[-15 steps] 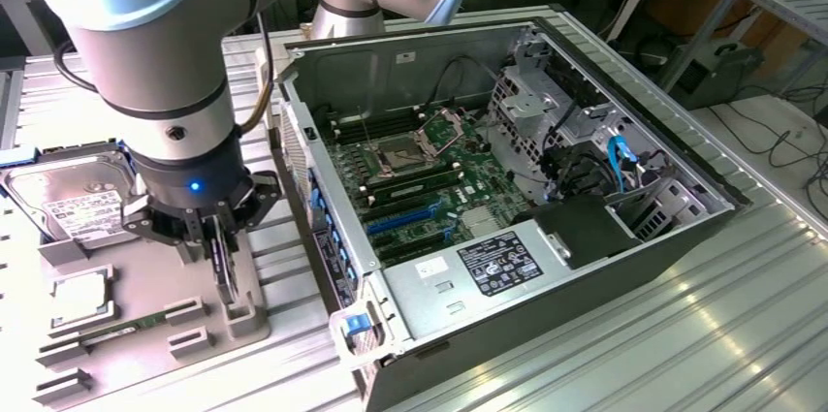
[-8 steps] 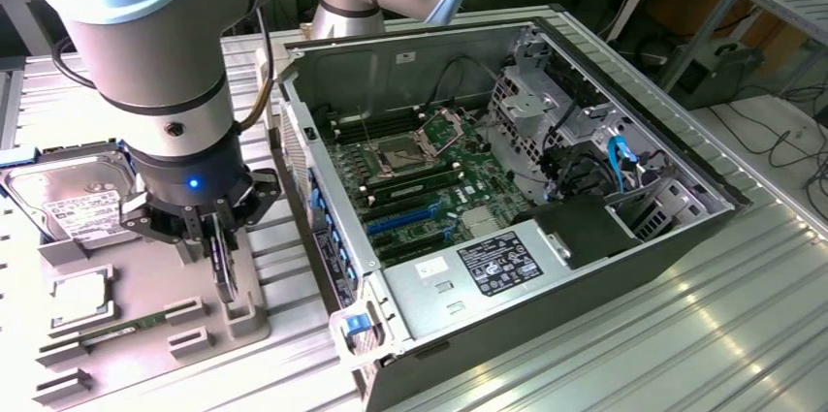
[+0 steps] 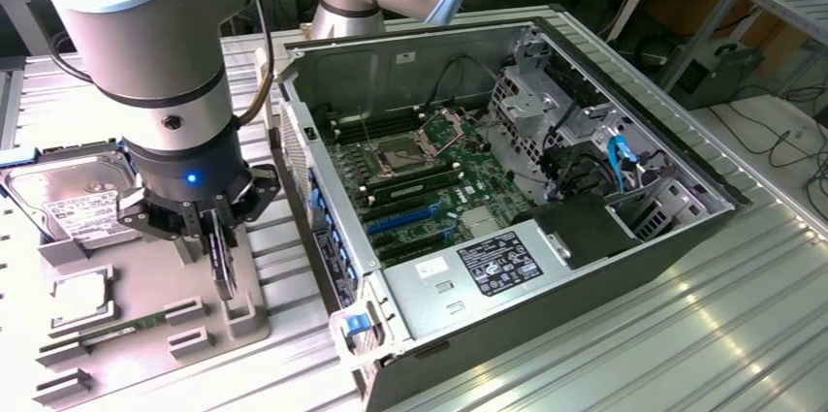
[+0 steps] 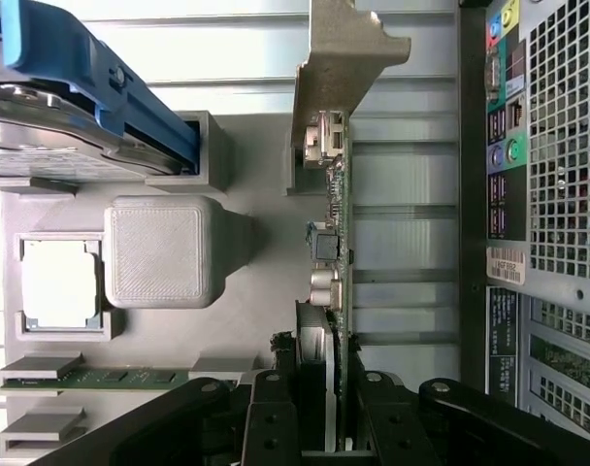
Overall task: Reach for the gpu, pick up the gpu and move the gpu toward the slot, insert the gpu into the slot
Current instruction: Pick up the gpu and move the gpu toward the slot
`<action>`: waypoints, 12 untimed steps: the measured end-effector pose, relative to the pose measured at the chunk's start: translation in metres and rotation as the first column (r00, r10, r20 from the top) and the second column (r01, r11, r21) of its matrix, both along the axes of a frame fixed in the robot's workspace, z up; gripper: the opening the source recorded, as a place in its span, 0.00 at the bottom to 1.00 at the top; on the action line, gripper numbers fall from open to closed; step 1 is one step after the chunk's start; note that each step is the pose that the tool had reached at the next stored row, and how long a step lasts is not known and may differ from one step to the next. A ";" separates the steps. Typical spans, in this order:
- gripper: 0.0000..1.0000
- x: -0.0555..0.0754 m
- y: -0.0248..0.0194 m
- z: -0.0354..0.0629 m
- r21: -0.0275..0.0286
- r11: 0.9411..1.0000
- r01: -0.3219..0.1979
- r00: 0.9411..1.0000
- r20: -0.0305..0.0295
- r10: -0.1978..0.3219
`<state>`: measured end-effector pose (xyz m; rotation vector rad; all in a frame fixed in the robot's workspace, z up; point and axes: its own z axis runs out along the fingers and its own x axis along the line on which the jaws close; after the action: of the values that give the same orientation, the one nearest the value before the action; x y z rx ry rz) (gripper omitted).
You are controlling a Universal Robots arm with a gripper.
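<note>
- We see the gripper (image 3: 211,228) (image 4: 329,427) positioned over the grey fixture plate (image 3: 149,271), at the exterior view's left of the open computer case (image 3: 518,305).
- The fingers (image 4: 276,417) press against both faces of the gpu (image 3: 224,267) (image 4: 340,243), clamped on its upper edge.
- The gpu stands upright and edge-on at the fixture plate; we cannot tell whether its lower edge sits in the holder or just above it.
- Its silver end bracket (image 4: 345,53) points away from the gripper, beside the rear panel of the case.
- The blue slots (image 3: 403,221) on the motherboard (image 3: 440,174) lie inside the case, well apart from the gpu.
- A hard drive (image 3: 72,201), a processor chip (image 3: 80,298) and a memory stick (image 3: 123,327) rest on the same fixture plate.
</note>
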<state>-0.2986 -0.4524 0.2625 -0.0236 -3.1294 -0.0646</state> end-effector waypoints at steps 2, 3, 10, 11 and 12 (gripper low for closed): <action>0.28 0.000 0.0000 0.0019 0.000 1.000 0.000 1.000 0.000 0.000; 0.28 0.000 0.0000 0.0028 0.000 1.000 0.000 1.000 0.000 0.000; 0.28 0.000 0.0000 0.0091 0.000 1.000 0.000 1.000 0.000 0.000; 0.28 0.000 0.0000 0.0099 0.000 1.000 0.000 1.000 0.000 0.000; 0.28 0.000 0.0000 0.0111 0.000 1.000 0.000 1.000 0.000 0.000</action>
<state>-0.2986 -0.4524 0.2735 -0.0237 -3.1295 -0.0647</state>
